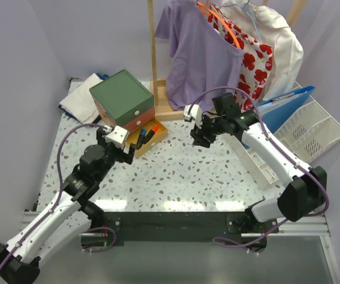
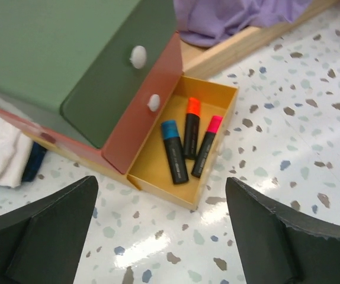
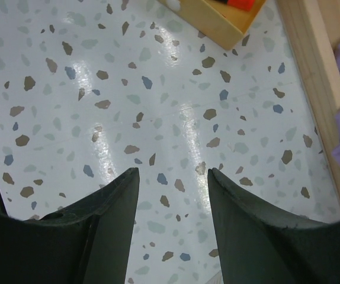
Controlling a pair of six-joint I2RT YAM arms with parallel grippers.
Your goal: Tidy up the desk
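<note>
Desk (image 1: 182, 177), white with coloured speckles, fills the middle of the overhead view beneath both arms. My left gripper (image 2: 161, 186) hangs with its fingers wide apart, holding nothing, just short of an open yellow drawer (image 2: 150, 168) that holds three markers (image 2: 191, 127). My right gripper (image 3: 171, 177) hangs over bare surface near a wooden rack base (image 3: 312, 89), fingers also apart and empty. I judge the main risk is pushing the drawer off-centre. It could skew and jam, or the small green chest (image 1: 122, 94) could slide back into the white cloth (image 1: 80, 102) behind it.
</note>
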